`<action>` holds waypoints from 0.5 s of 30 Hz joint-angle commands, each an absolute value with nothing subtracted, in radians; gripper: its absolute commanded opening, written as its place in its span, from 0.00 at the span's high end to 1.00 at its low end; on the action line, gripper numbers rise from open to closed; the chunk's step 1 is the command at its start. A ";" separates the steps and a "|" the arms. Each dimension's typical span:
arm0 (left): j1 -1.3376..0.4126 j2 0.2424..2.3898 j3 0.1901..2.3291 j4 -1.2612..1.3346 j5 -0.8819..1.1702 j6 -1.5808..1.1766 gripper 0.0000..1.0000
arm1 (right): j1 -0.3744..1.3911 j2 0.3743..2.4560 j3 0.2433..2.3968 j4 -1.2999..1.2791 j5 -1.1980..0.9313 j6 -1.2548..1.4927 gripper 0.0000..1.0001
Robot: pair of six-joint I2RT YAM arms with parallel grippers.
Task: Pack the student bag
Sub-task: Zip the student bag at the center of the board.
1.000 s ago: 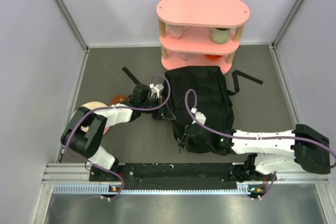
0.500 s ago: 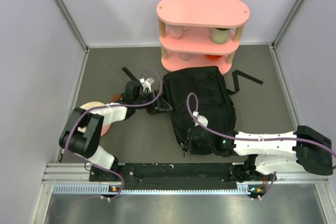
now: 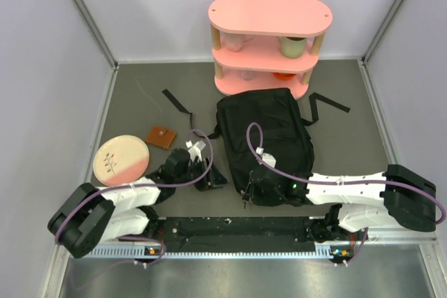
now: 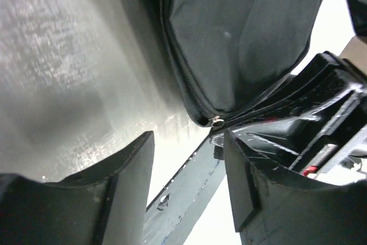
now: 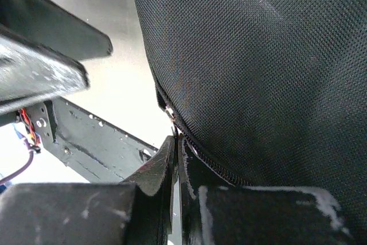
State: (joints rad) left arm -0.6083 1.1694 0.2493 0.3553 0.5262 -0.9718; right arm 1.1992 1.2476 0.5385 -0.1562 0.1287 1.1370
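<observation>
Stretching low — left claw (image 4: pixel 189 142) spread empty beside the student bag (image 3: pixel 269 130), right claw (image 5: pixel 176 140) clenched at its zipper (image 5: pixel 200 159).

The left claw (image 4: pixel 189 162) gapes open, held low; the right claw (image 5: pixel 176 144) seems pinched shut.

The student bag (image 5: pixel 258 55) is coarse-woven matt black cloth with a shiny metal zip pull (image 4: pixel 217 121); the table (image 3: pixel 140 102) surface is dull grey, the shelf (image 3: pixel 269 15) smooth pink.
</observation>
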 commanded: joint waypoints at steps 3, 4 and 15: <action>-0.716 1.144 0.147 0.566 0.345 -1.143 0.52 | 1.192 1.210 0.555 -0.124 0.158 1.146 1.00; -0.725 1.156 0.150 0.602 0.341 -1.150 0.53 | 1.192 1.207 0.554 -0.127 0.156 1.149 1.00; -0.834 1.459 0.172 0.983 0.351 -1.298 0.64 | 1.192 1.170 0.535 -0.135 0.164 1.157 1.00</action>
